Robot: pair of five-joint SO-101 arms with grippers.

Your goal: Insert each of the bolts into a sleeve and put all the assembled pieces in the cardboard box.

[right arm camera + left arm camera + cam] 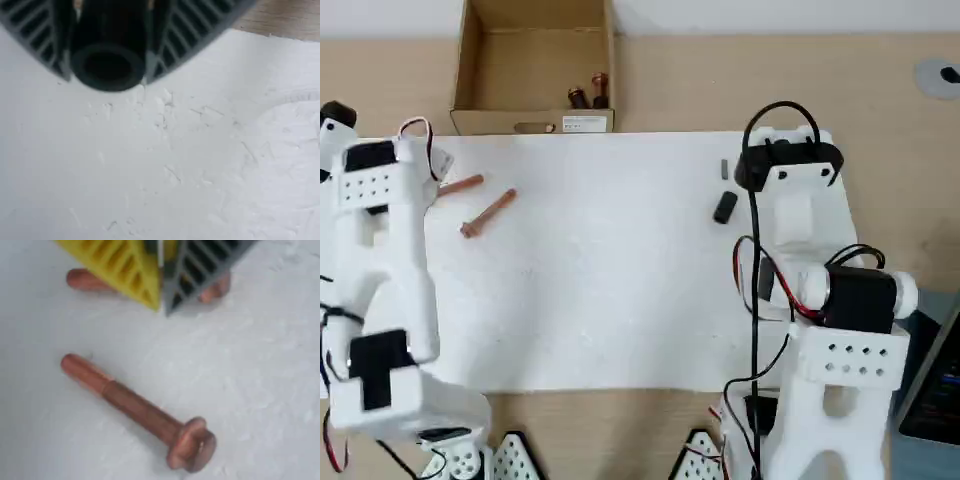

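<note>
Two loose copper bolts lie at the left of the white mat [610,290]. One bolt [488,213] [137,412] lies free. The other bolt [463,184] [82,280] lies just behind the fingertips of my left gripper [437,168] [162,305], whose yellow and grey fingers meet at their tips, shut, with nothing seen between them. My right gripper [725,195] [107,75] is shut on a black sleeve [724,207] [107,65] near the mat's far right, the sleeve's open end facing the wrist camera. The cardboard box [470,75] holds assembled pieces [588,95].
The box stands beyond the mat's far edge, left of centre. A dark device [932,390] sits at the right edge of the table, and a grey disc [940,75] is set in the tabletop at the far right.
</note>
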